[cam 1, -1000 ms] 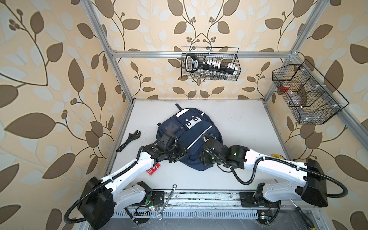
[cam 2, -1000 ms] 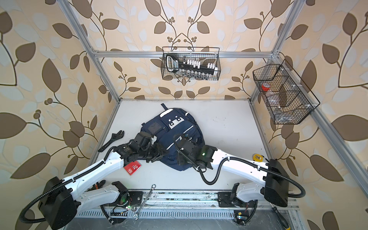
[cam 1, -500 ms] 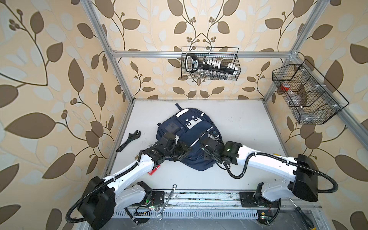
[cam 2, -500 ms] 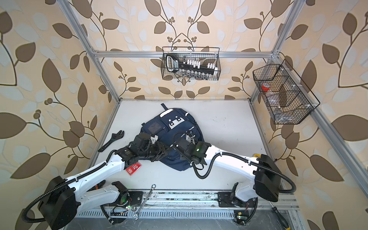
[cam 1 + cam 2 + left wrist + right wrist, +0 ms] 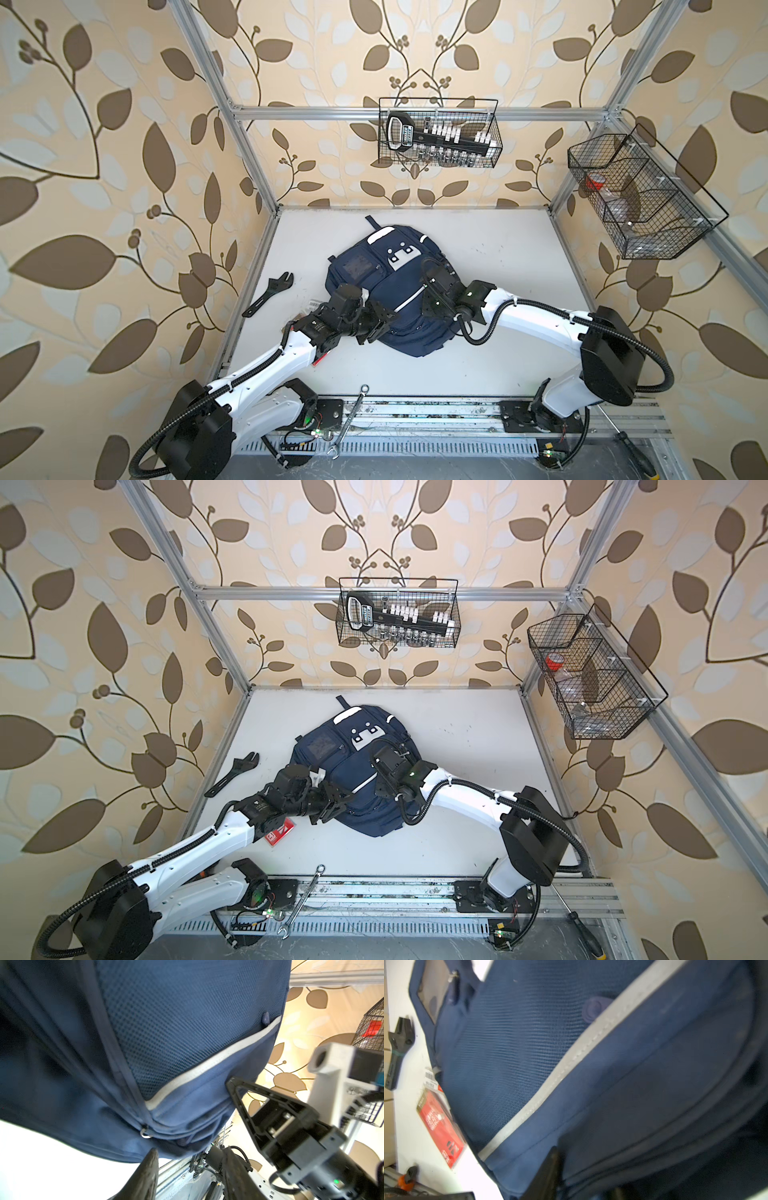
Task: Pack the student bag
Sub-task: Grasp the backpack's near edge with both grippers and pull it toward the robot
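The bag [image 5: 388, 286] lies flat mid-table [image 5: 498, 257], top toward 12 o'clock, seemingly to present its zips; the left gripper [image 5: 383, 324] waits, jaws apart and empty, at its 7 o'clock edge, and the right gripper [image 5: 426, 298] bears on its 3 o'clock side, its grip indeterminable.

leafy walls, white floor

beige wallpaper [image 5: 104, 166] with brown leaves (evenly lit) covers every wall. a wire basket [image 5: 438, 133] hangs from an aluminium rail [image 5: 311, 113]; below it lies the white tabletop [image 5: 498, 257], to its right a second basket [image 5: 648, 199].
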`<state>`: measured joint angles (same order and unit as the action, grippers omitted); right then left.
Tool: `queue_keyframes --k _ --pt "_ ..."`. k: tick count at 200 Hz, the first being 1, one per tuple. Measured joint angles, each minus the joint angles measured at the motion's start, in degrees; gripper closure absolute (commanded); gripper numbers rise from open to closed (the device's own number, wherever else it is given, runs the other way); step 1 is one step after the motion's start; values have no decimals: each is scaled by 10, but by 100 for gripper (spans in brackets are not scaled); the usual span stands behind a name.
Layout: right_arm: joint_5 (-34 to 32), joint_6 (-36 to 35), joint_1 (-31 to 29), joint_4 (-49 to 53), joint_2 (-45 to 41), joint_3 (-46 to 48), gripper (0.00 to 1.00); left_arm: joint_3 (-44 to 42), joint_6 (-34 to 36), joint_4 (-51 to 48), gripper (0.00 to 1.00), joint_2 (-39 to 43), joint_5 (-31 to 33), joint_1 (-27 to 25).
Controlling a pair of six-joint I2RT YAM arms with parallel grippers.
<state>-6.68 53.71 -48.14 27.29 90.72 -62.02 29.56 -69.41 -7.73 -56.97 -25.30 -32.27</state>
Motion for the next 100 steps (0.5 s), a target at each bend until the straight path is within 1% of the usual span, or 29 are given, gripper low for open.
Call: queue_keyframes --k 8,30,62,81,100 --pt "12 10 0 -9 3 -3 100 -6 -7 0 36 7 1 0" --pt "49 31 3 -39 -5 -9 100 -23 -27 0 31 27 2 0" --pt "86 82 3 -99 -46 -8 100 -39 -68 5 31 42 2 0" --pt "89 104 3 -126 -76 -4 100 -39 -86 20 31 43 2 0" --pt "88 121 3 -138 -88 7 100 -39 -98 37 35 41 2 -4"
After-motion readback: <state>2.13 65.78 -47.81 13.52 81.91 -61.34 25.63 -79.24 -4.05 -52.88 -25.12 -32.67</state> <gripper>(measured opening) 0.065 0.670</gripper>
